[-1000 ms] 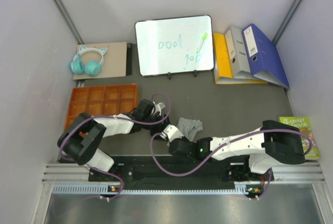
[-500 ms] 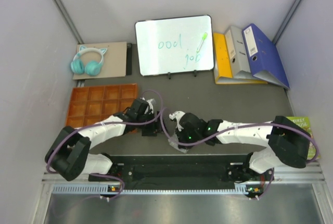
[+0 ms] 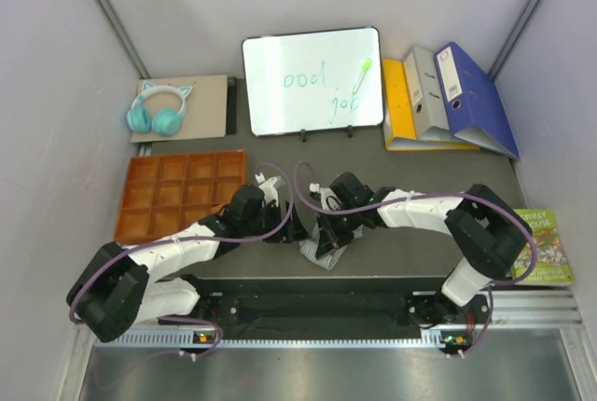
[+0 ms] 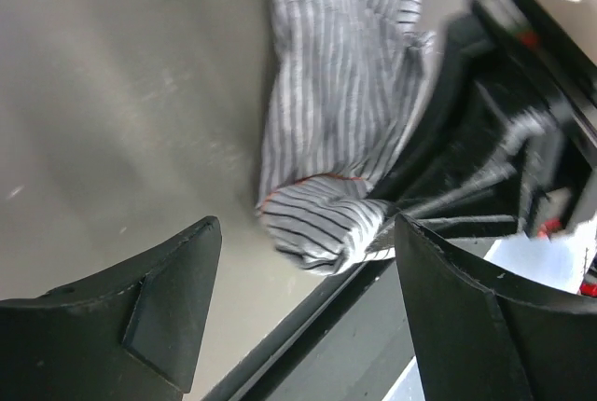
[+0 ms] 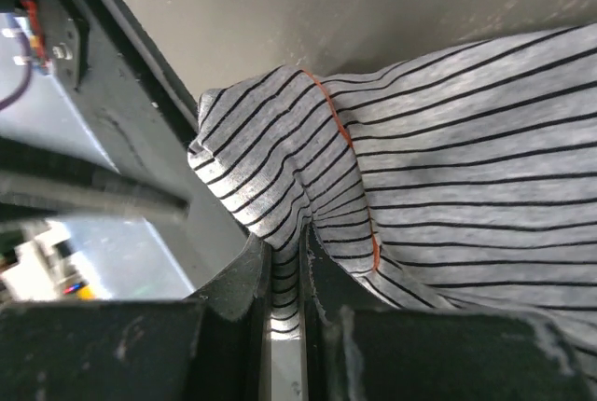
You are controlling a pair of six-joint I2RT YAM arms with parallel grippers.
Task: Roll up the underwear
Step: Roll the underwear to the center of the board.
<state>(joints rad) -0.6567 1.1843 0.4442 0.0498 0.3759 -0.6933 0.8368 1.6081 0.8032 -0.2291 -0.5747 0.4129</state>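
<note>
Your left arm [image 3: 177,247] lies low over the counter [image 3: 420,172], reaching from its near-left base past the orange tray [image 3: 154,198] toward centre. The left claw [image 4: 306,231] is spread wide with nothing in it, and its fingers point at the striped boxers [image 4: 340,112]. Your right arm [image 3: 420,207] doubles back, elbow out near the book [image 3: 544,244] and wrist turned in toward centre. The right claw [image 5: 287,284] is pinched tight on a fold of the boxers, just beside an orange stitch line. The boxers lie folded at centre by the counter's near edge, between both claws. From above the arms mostly hide them, but they are in a fairly smooth strip with the near end folded over.
</note>
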